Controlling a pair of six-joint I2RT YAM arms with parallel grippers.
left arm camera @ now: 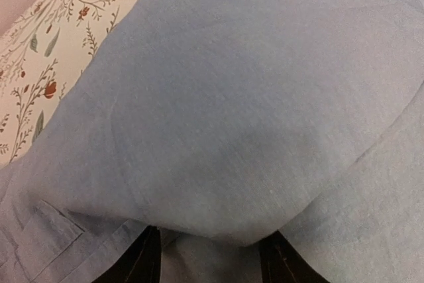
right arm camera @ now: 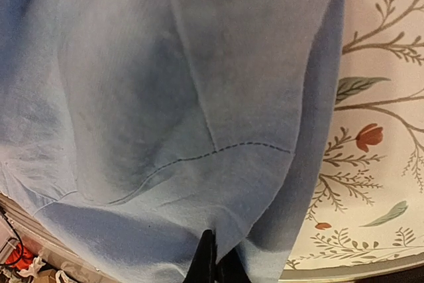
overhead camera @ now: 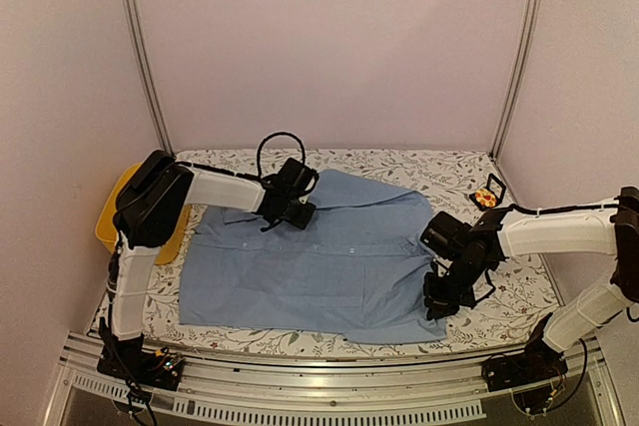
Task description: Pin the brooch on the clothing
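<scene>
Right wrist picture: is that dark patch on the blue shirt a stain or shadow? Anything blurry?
Right wrist view: soft-edged shadow in folds of the shirt, apparently no stain; stitching sharp. Left wrist view: a similar dim patch, weave slightly soft. Top external view: even light, no glare, a little grainy.

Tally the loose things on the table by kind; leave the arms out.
Shirt: 1
Brooch: 1
Black square frame: 1
Yellow basket: 1
Total: 4
</scene>
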